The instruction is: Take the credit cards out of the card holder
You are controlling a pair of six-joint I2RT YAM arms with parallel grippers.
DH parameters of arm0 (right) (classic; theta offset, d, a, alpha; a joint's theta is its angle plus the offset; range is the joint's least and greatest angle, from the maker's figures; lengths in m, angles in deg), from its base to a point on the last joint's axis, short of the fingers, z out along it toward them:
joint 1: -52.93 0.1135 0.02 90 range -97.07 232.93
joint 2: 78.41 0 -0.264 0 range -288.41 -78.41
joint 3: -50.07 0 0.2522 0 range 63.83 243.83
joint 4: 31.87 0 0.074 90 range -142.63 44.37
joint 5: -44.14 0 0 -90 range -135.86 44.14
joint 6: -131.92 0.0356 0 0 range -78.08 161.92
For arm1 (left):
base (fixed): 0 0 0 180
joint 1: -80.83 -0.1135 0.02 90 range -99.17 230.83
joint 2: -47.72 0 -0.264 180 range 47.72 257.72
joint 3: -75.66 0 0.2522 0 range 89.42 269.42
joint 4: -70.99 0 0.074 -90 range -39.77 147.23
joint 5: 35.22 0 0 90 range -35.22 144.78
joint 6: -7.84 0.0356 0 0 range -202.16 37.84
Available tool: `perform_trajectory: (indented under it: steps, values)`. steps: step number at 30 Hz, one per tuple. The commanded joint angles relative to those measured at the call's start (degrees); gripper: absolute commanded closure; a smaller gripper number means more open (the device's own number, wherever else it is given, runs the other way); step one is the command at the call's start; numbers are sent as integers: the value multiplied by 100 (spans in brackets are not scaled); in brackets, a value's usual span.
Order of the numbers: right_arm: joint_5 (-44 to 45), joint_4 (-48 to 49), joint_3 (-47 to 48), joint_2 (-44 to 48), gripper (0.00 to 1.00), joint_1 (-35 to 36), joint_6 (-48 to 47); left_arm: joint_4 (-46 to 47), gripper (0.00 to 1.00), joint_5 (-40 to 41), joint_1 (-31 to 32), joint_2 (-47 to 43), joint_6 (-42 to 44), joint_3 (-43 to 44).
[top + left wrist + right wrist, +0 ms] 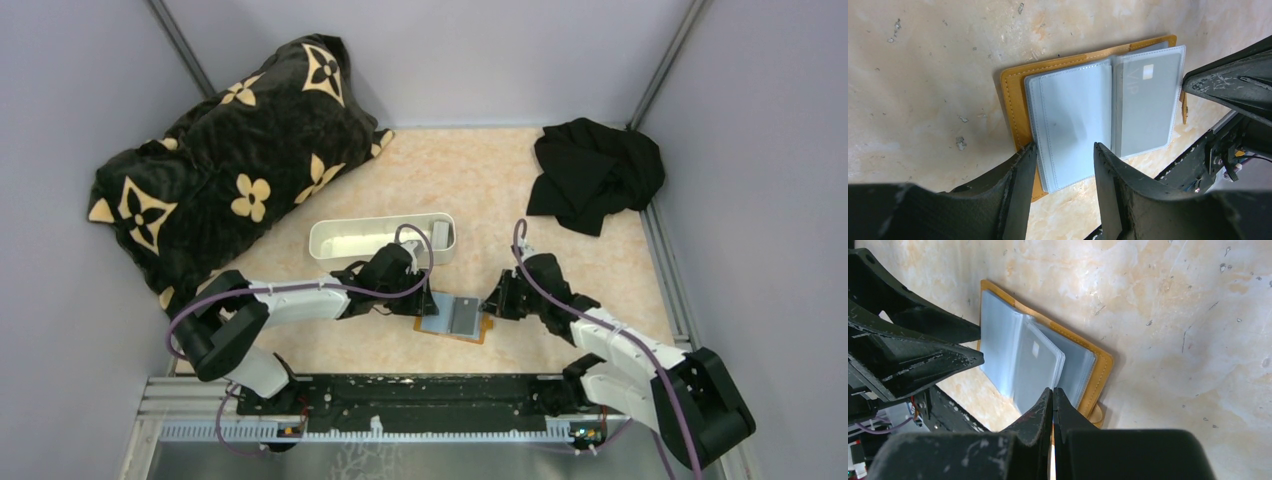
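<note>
1. The card holder [1010, 100] lay open and flat on the table [470, 165], between the two sets of jaws. Its orange cover faced down and its clear sleeves [1073, 115] faced up.
2. I saw the left gripper [1065, 150] with its jaws standing apart, one finger on each side of the near edge of the left-hand sleeve page. The page sat in the gap and was not clamped.
3. A grey credit card [1145, 105] with a small pale square near its top sat inside the sleeve page just beyond and to the right of the left jaws.
4. The right gripper [1053, 392] had its jaws pressed fully together, with the tips at the near corner of that raised page. I could not tell whether a thin edge was pinched between them.
5. From the right wrist view, the page stood lifted off the pages under it, directly ahead of the closed jaws.
6. The two grippers faced each other across the holder, near but apart.
7. A long white tray [330, 240] lay just beyond the left jaws.
8. A black cushion [230, 170] with cream flowers lay well beyond the left jaws. A black cloth [595, 175] lay well beyond the right jaws.
</note>
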Motion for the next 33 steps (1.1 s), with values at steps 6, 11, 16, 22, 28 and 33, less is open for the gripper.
perform_trajectory:
  steps: [6,11,16,22,28,33]
  values:
    - [-224,194,458,-200,100,-42,-203,-732,46,65,42,147,93,-345]
    - [-434,284,495,-144,100,-43,-112,-672,46,45,39,190,90,-355]
    - [-570,413,567,-200,100,-35,-66,-650,46,21,44,203,88,-337]
    - [-466,540,769,-427,100,264,-41,-647,46,39,45,182,88,-345]
    - [-391,795,954,-783,100,668,27,-657,46,51,47,127,79,-371]
    - [-408,1043,1030,-1114,100,893,85,-661,46,62,39,117,79,-398]
